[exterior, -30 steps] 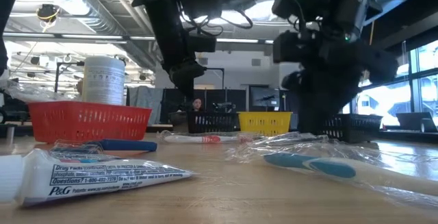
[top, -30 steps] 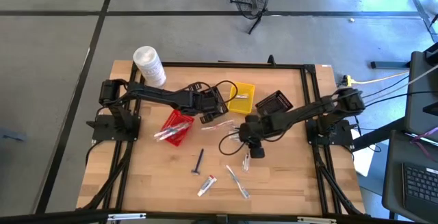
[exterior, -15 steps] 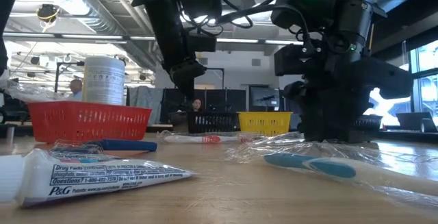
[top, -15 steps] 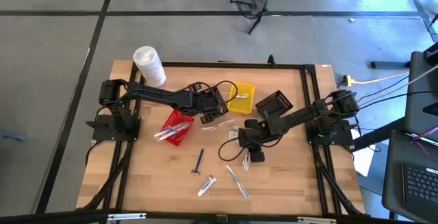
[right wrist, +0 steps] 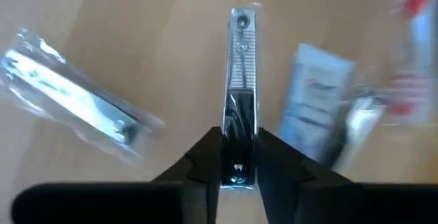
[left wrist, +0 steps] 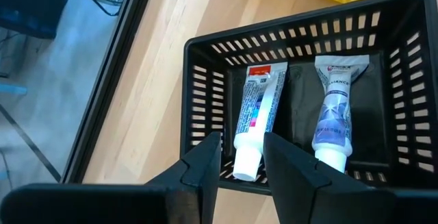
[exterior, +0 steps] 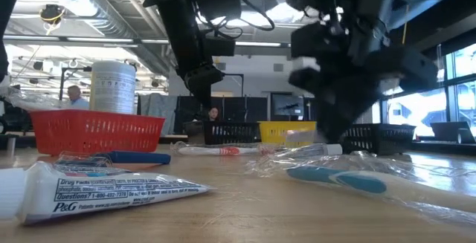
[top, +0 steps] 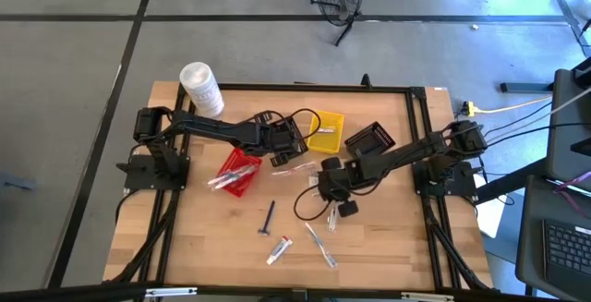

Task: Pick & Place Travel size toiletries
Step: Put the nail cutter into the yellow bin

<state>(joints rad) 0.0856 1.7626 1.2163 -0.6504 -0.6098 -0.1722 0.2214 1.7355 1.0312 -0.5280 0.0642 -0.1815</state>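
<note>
Now, right gripper (right wrist: pixel 238 157): clamped on a wrapped nail clipper (right wrist: pixel 241 59), its length jutting forward from the tips.
Left gripper (left wrist: pixel 241 157): fingers parted, empty, over black basket (left wrist: pixel 205 53).
Two tubes (left wrist: pixel 259 114): in the basket, just beyond those fingers.

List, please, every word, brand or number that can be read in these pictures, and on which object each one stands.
"P&G": on the white toothpaste tube lying nearest in the low view.
"Questions? 1-800-492-7378": on the same tube; the digits are small, so I am not sure of them.
Print on the two tubes in the black basket, and on the white tub: too small to read.
</note>
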